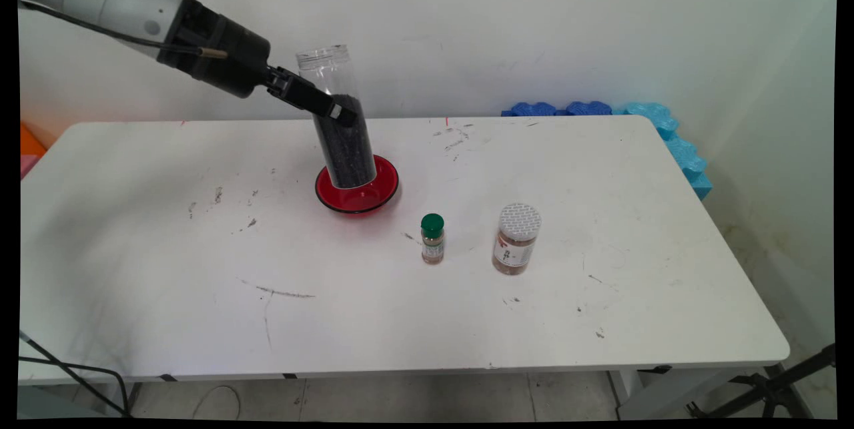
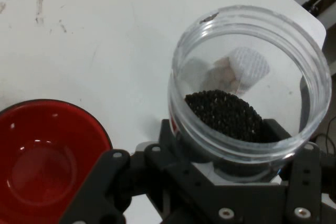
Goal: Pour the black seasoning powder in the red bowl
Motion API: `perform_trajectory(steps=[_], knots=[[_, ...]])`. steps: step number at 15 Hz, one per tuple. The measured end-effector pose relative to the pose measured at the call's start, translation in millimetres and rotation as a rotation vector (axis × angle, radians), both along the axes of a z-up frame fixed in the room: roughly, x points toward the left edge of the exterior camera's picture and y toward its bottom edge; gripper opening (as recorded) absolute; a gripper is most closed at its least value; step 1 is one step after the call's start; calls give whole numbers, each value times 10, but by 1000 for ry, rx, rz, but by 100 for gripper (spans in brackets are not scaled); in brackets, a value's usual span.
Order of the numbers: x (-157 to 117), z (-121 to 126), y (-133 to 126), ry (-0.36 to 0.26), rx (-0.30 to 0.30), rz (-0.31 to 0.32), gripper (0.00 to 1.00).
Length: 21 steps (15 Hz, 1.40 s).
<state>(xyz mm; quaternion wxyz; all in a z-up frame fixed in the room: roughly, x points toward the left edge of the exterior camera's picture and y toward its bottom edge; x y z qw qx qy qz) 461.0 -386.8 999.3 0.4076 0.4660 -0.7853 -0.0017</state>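
The main view is fixed above the near side of the surface (image 1: 467,322), looking down and across it to the far wall; the whole top is covered from a distance. The hand view is mounted on the end effector (image 2: 231,182), looking along it at close range into the open mouth of the clear jar (image 2: 249,85). Both views share the jar (image 1: 337,119), the red bowl (image 1: 357,195) (image 2: 50,156) and adjacent surface (image 2: 105,40).

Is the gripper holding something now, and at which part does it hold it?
Yes. The gripper holds the clear jar of black grains by its side, about mid-height, tilted over the red bowl.
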Motion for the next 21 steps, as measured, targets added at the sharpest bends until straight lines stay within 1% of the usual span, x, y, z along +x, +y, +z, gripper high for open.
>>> perform_trajectory(steps=[4, 7, 9, 12, 15, 21], knots=[[9, -124, -102, 12, 60, 54, 0], [14, -209, -163, 19, 96, 77, 0], [17, -272, -198, 29, 128, 94, 0], [29, -366, -253, 54, 190, 142, 0], [41, -436, -288, 69, 235, 176, 0], [101, -614, -318, 52, 306, 231, 0]])
